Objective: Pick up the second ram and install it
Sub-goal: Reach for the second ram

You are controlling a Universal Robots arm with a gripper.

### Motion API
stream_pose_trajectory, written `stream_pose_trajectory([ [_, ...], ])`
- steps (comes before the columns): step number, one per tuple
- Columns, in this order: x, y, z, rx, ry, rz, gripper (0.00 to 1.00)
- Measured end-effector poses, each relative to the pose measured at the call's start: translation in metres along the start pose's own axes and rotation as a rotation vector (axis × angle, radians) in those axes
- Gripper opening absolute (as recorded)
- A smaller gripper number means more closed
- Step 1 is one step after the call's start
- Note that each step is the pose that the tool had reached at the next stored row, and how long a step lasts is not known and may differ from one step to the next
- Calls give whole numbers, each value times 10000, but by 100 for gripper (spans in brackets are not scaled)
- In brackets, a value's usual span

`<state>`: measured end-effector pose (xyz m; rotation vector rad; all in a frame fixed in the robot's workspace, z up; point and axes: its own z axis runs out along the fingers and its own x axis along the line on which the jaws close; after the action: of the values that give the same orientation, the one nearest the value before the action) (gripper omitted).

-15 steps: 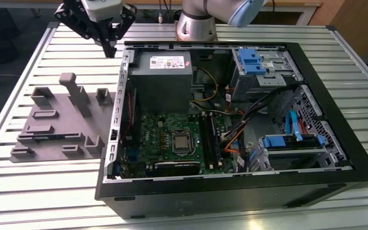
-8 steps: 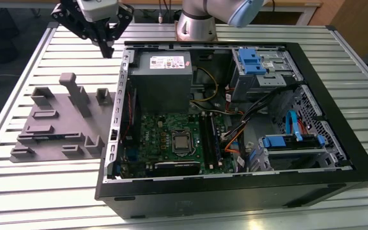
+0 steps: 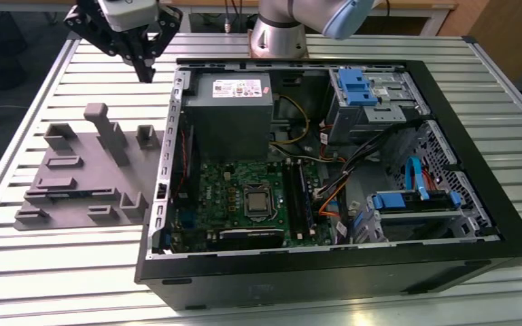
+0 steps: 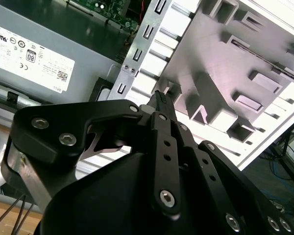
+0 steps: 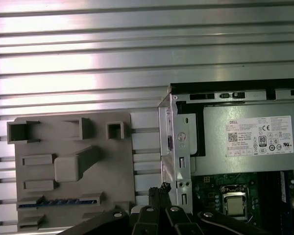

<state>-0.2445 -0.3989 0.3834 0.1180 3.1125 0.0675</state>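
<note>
Your pincer (image 3: 145, 71) hangs in the exterior view above the slatted metal table (image 3: 62, 285), on the exterior view's left of the open computer case (image 3: 334, 272) and near the case corner by the power supply (image 3: 229, 109). Its black fingers meet in a single downward point with nothing held between them. You find the grey holder tray (image 3: 79, 170) lying flat on the table just beside the case, well apart from the pincer. Inside the case you can pick out the green motherboard (image 3: 215, 197), its processor (image 3: 257, 202), and blue drive brackets (image 3: 356, 85) on the exterior view's right. In the second wrist view you look along the pincer (image 4: 161, 96): its fingertips are pressed together and empty. Beyond them lie the holder tray (image 4: 225, 58), the metal edge of the case (image 4: 137, 54) and the labelled power supply (image 4: 44, 54). In the first wrist view the closed tip of the pincer (image 5: 162, 188) sits over the gap between the tray (image 5: 112, 171) and the case wall (image 5: 174, 142). There you see the second ram (image 5: 59, 202) as a thin blue strip standing on edge in a long slot of the tray, apart from the pincer. The power supply (image 5: 245, 142) and processor (image 5: 233, 204) show inside the case.
</note>
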Motion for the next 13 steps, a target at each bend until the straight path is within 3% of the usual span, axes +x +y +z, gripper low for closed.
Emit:
stream_pose_trajectory([
  [13, 148, -12, 3, -1, 0, 0, 11],
])
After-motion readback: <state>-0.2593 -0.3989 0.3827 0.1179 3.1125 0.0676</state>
